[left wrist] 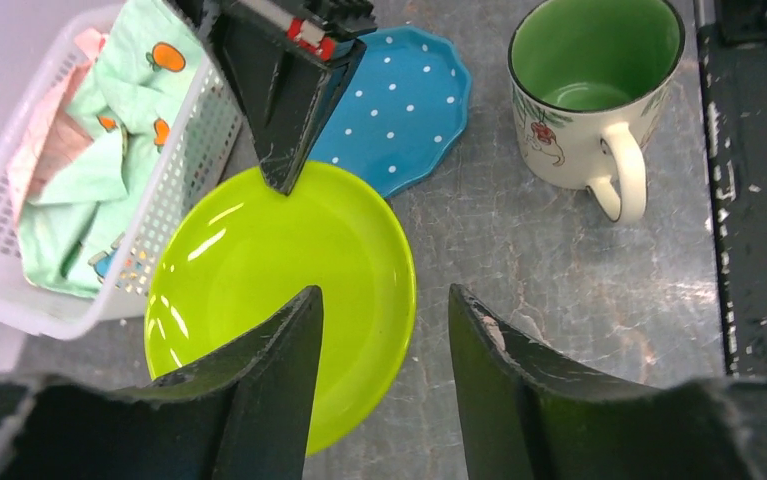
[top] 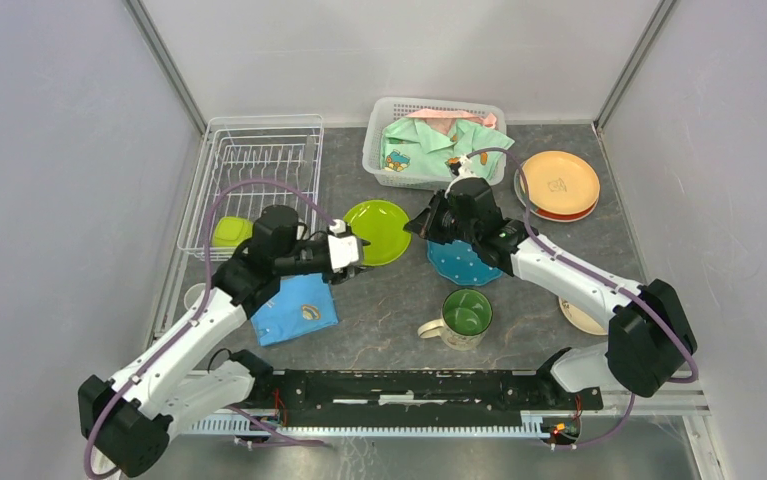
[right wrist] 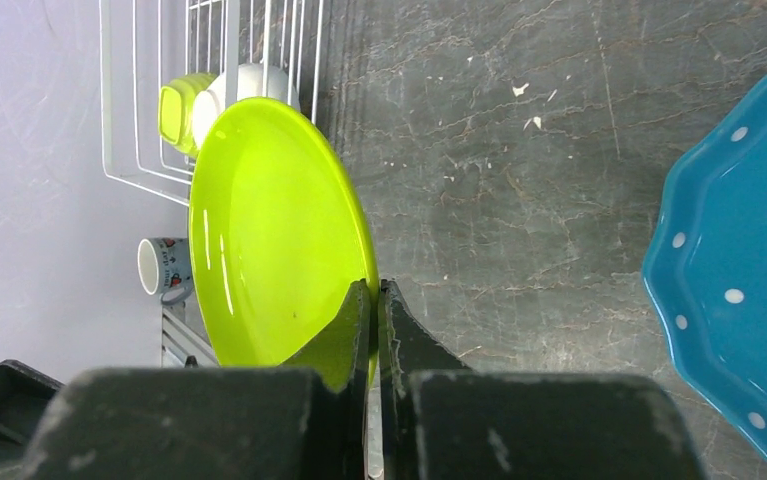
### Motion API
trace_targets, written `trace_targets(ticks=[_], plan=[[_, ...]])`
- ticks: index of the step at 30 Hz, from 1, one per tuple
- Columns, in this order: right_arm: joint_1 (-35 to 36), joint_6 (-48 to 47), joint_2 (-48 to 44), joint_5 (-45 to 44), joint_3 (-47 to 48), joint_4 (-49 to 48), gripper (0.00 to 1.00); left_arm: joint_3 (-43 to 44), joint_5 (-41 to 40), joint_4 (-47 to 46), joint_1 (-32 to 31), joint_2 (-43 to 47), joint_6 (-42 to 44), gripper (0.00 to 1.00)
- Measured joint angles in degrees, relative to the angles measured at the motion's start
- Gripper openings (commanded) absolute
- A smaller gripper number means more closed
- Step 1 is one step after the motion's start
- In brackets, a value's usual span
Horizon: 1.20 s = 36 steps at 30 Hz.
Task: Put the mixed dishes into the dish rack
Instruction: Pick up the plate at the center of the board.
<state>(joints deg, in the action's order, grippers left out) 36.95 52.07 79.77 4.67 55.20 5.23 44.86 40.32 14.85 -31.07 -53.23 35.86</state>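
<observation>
Mostly the loading lies ahead: the dish rack (top: 259,140) holds only two small pieces (top: 229,232). The right claw (right wrist: 374,300) pinches the green plate (left wrist: 259,260) by its rim mid-worktop (top: 379,310); the left claw (left wrist: 384,310), half apart, straddles the opposite edge. The blue plate (left wrist: 399,110), mug (left wrist: 579,100) and orange plates (top: 559,182) wait.

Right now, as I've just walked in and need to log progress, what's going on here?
The right hand pinches one rim of the lime-green plate, while the left hand is open at the opposite rim. It looks like a handover toward the dish rack. The blue dotted plate and mug lie on the table.
</observation>
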Motion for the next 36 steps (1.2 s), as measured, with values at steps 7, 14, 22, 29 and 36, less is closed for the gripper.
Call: trace_targets(ticks=[7, 14, 22, 29, 36], plan=[[0.00, 1.07, 0.00, 0.94, -0.04, -0.44, 0.00, -0.04, -6.84, 0.52, -6.38, -1.95, 8.20, 0.60], [-0.04, 2.84, 0.00, 2.21, -0.70, -2.01, 0.00, -0.04, -13.81, 2.58, -11.06, -5.88, 12.00, 0.57], [-0.11, 3.67, 0.00, 3.56, -2.40, -3.72, 0.00, -0.98, -20.74, 0.39, -12.74, -6.73, 13.92, 0.42], [-0.37, 5.11, 0.24, 5.97, -3.50, -5.14, 0.00, -2.93, -23.65, -1.42, -13.05, -6.69, 14.82, 0.53], [-0.37, 7.02, 1.49, 7.45, -3.74, -5.99, 0.00, -4.13, -26.16, -1.51, -13.20, -6.27, 16.28, 0.26]])
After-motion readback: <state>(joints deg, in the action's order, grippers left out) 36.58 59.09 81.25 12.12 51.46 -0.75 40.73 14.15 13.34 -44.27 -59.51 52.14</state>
